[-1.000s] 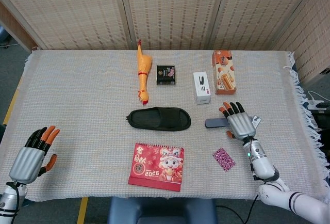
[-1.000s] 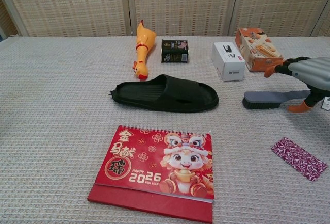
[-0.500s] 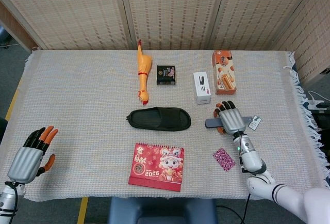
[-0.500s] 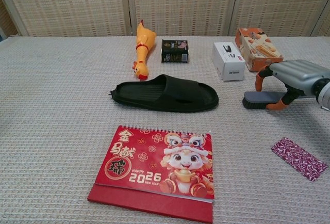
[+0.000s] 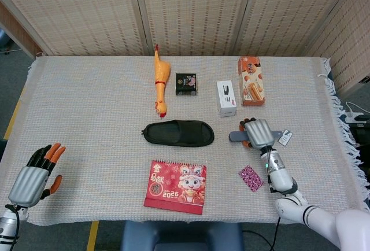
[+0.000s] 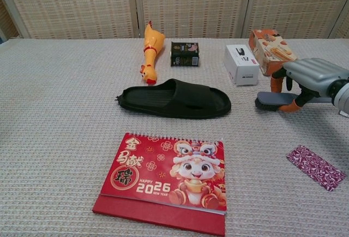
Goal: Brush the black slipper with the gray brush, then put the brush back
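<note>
Head view: right hand (image 5: 258, 132) is wrapped over the gray brush (image 5: 236, 137) near the table's (image 5: 87, 100) right edge, fingers curled down around the bristle head, while the black slipper (image 5: 178, 133) lies mid-table just left of the brush and apart from it; left hand (image 5: 36, 176) hovers at the front-left corner, fingers apart, holding nothing. Chest view: same right hand (image 6: 305, 78) grips the brush (image 6: 271, 101) (thumb under, fingers over the head), bristle head tilted slightly off the cloth, slipper (image 6: 174, 99) flat behind the red calendar (image 6: 166, 178).
</note>
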